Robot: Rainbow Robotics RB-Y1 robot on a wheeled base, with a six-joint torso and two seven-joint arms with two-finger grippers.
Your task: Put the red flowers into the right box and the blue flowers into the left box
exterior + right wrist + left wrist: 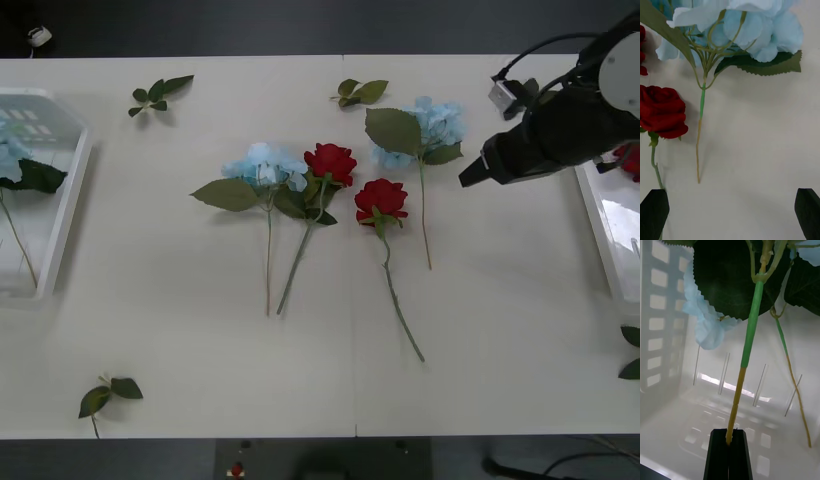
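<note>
Deep-red red flowers [330,162] on green stems — pale-blue blue flowers [265,166] with dark green leaves; white left box [62,215], cream table [180,320].

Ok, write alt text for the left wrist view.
The left gripper, black fingers shut, pinches the yellow-green stem of a blue flower above the left box, a white slotted tray. Dark broad leaves and pale-blue petals hang over it; a second thin stem trails alongside.

four pale-blue fluffy artificial flowers: two on the table [264,167] [432,125], one in the shallow white plastic tray on the left [50,200], one in the left gripper. three deep-red artificial roses: two on the table [330,162] [381,199], one in the white tray on the right [605,225]. four loose green leaf sprigs on the table [158,95] [362,92] [108,394] [632,352].
</note>
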